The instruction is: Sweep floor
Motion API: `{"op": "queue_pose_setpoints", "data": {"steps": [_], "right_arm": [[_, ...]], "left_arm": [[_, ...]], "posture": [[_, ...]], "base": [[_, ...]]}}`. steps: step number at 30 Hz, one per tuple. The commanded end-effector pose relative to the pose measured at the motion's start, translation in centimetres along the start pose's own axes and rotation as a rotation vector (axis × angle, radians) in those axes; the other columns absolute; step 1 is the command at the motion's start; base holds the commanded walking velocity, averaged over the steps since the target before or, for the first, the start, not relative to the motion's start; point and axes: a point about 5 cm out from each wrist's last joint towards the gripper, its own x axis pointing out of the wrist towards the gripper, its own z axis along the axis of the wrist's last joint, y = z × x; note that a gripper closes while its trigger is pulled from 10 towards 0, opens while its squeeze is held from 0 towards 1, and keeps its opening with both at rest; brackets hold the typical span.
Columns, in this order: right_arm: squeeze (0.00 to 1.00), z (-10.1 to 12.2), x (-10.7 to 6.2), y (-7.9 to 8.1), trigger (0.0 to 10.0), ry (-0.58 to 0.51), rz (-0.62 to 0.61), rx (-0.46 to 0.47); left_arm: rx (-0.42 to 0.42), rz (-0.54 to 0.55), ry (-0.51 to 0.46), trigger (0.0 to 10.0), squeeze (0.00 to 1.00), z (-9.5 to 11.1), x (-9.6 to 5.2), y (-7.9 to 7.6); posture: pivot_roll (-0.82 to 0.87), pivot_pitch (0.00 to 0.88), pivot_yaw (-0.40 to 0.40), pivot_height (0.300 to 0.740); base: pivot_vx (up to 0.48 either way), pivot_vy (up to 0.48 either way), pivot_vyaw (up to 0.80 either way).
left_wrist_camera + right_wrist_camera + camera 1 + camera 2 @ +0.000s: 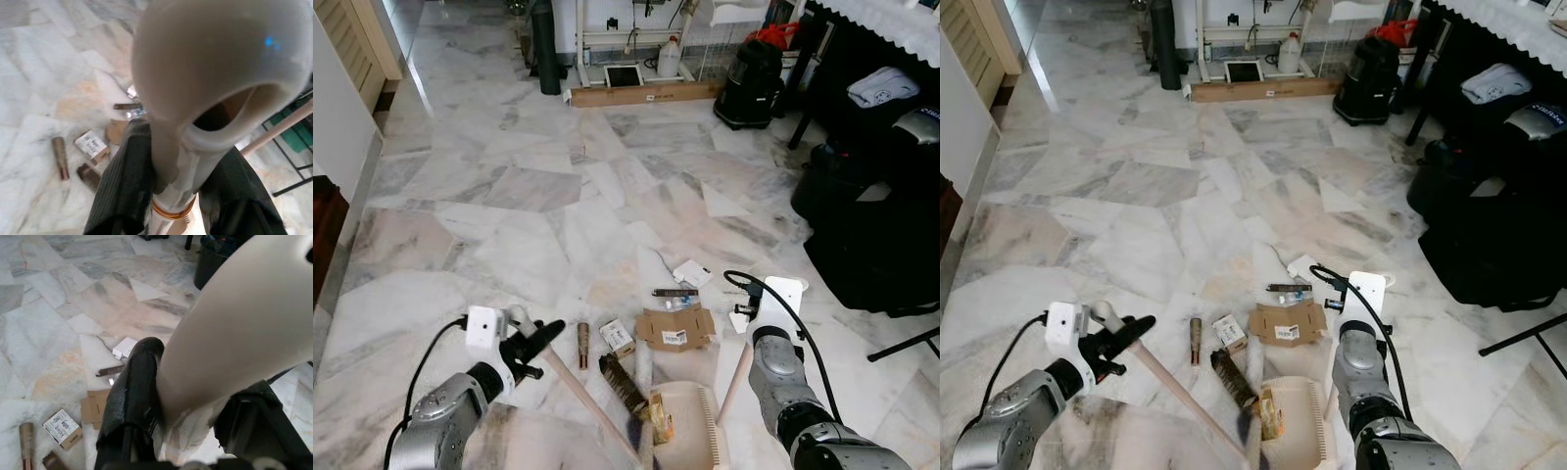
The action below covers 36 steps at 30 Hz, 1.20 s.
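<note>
Broom point(592, 401) handle clamped in left tool point(536, 343) — slanting down to bristles by dustpan point(690, 426) — right tool point(190, 416) clamped on dustpan handle point(736, 377).

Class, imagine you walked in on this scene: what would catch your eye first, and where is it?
First, the litter on the marble floor just ahead of the robot: a flattened cardboard piece, a small box and a white packet. Next, the left gripper holding a broom handle, its bristles beside the cream dustpan, whose handle the right gripper grips.

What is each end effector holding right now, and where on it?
Left end effector grips the broom at its handle's top; right end effector grips the dustpan handle's top.
</note>
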Motion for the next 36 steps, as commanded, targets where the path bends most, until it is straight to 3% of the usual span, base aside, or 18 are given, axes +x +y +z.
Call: {"op": "queue_pose_setpoints", "data": {"steps": [1, 12, 25, 30, 36], "right_arm": [[0.0, -1.1, -0.3, 0.0, 10.0, 0.051, -0.001, -0.016], [0.0, -1.0, -0.3, 0.1, 10.0, 0.045, 0.001, -0.012], [0.0, -0.5, -0.2, -0.5, 10.0, 0.016, -0.022, 0.015], [0.0, 0.1, 0.0, -0.5, 10.0, -0.018, -0.026, 0.039], [0.0, 1.1, 0.2, -0.5, 10.0, -0.072, -0.033, 0.067]], "left_arm": [[-0.048, -0.077, -0.018, 10.0, 0.0, 0.2, 0.3, -1.1], [0.0, -0.047, -0.109, 10.0, 0.0, 2.5, 0.9, -1.2], [0.059, 0.013, -0.323, 10.0, 0.0, 7.3, 1.0, -1.5], [0.077, 0.098, -0.406, 10.0, 0.0, 8.6, 1.1, -1.1], [0.165, 0.268, -0.473, 10.0, 0.0, 9.2, 1.1, -0.3]], "posture": [[0.06, 0.091, -0.078, 0.74], [0.06, 0.084, -0.077, 0.74], [0.05, 0.083, -0.078, 0.74], [0.05, 0.082, -0.079, 0.74], [0.05, 0.081, -0.079, 0.74]], "base": [[0.0, 0.0, 0.0], [0.0, 0.0, 0.0], [0.0, 0.0, 0.0], [0.0, 0.0, 0.0], [0.0, 0.0, 0.0]]}}
